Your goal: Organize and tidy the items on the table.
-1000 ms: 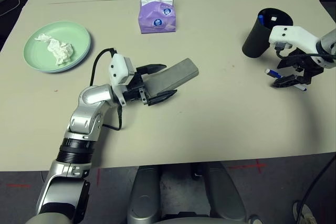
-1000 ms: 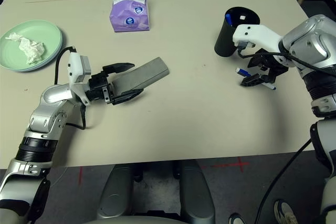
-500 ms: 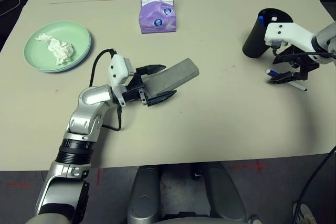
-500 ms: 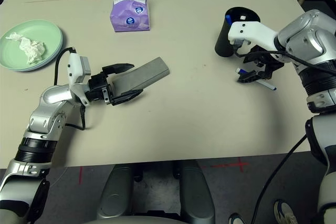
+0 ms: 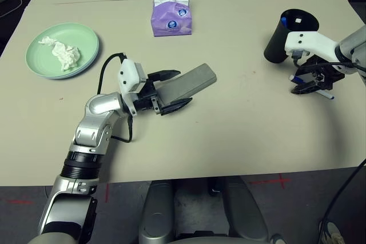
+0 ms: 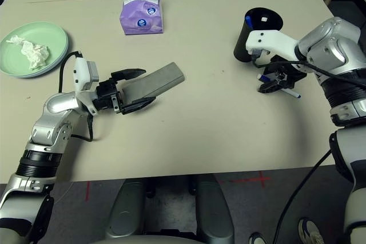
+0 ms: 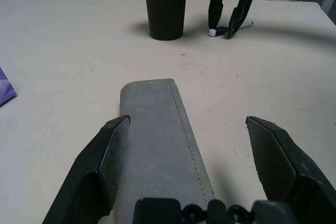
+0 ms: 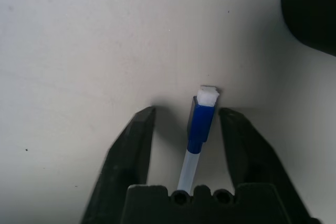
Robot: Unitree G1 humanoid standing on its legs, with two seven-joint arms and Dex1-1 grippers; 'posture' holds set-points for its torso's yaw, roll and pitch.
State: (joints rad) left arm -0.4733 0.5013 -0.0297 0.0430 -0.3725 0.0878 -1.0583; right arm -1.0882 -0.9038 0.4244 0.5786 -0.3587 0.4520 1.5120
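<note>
The right gripper points down at a pen lying on the table beside the cup; its fingers straddle the pen, part closed, not yet clamped. The left gripper is spread wide around the case.

Left wrist view: the case lies flat between the fingers, untouched.

Right wrist view: the pen sits between both fingers, gaps either side.

Count: one plate holding one tissue, one case, one cup with one pen inside, one pen outside. Likely remaining: cup that pen, place the case.
</note>
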